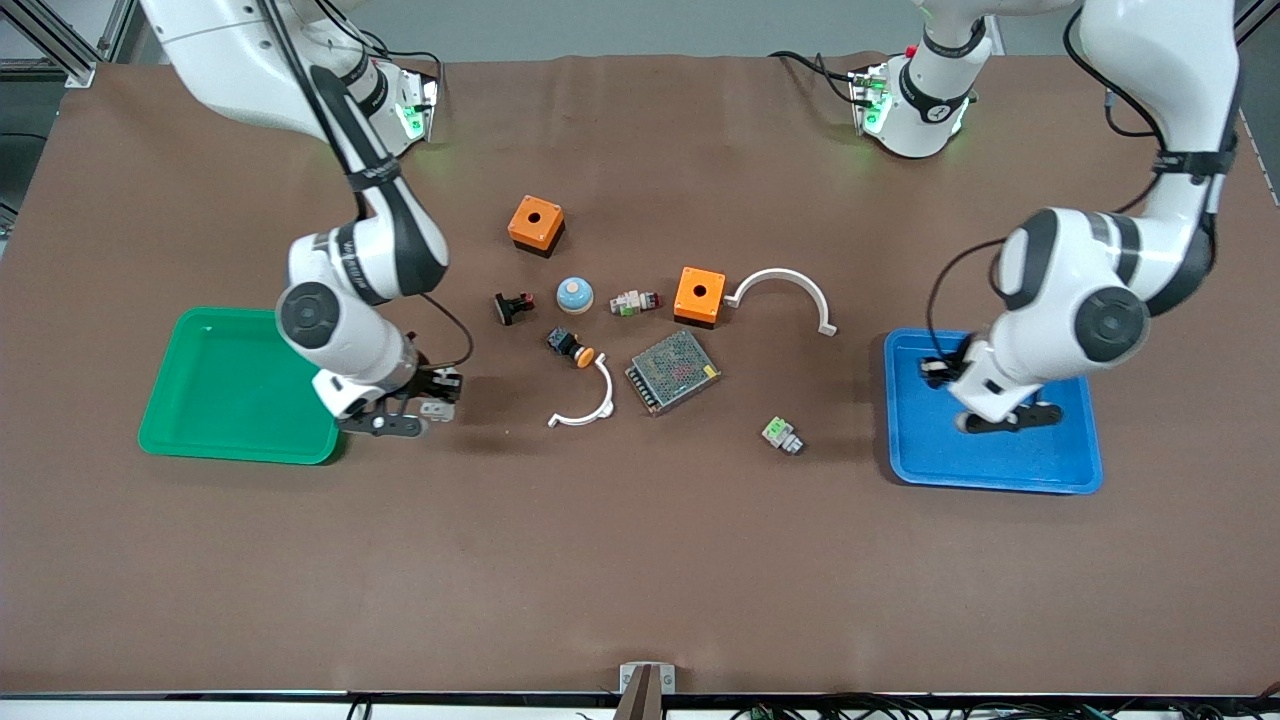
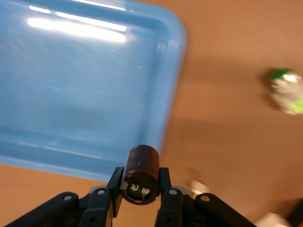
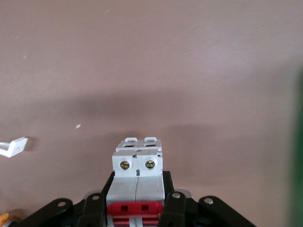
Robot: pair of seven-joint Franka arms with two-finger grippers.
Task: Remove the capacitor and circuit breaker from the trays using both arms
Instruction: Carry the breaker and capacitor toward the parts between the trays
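My left gripper (image 1: 985, 420) is over the blue tray (image 1: 1060, 470). In the left wrist view the left gripper (image 2: 140, 178) is shut on the capacitor (image 2: 142, 163), a stubby black cylinder with a reddish-brown sheen, above the tray's rim (image 2: 165, 94). My right gripper (image 1: 415, 408) is over the brown table, just beside the green tray (image 1: 230, 390). In the right wrist view the right gripper (image 3: 137, 187) is shut on the breaker (image 3: 137, 163), a white-grey block with a red lever bar. The tray shows as a green strip (image 3: 298, 142).
In the table's middle lie two orange boxes (image 1: 536, 224) (image 1: 699, 296), two white arcs (image 1: 785, 290) (image 1: 585, 405), a mesh-topped metal box (image 1: 673, 371), a blue dome (image 1: 575, 294), an orange-capped push-button (image 1: 570, 347), a black-and-red clip (image 1: 513, 307), a cylindrical switch (image 1: 634, 302) and a green-faced white part (image 1: 781, 434).
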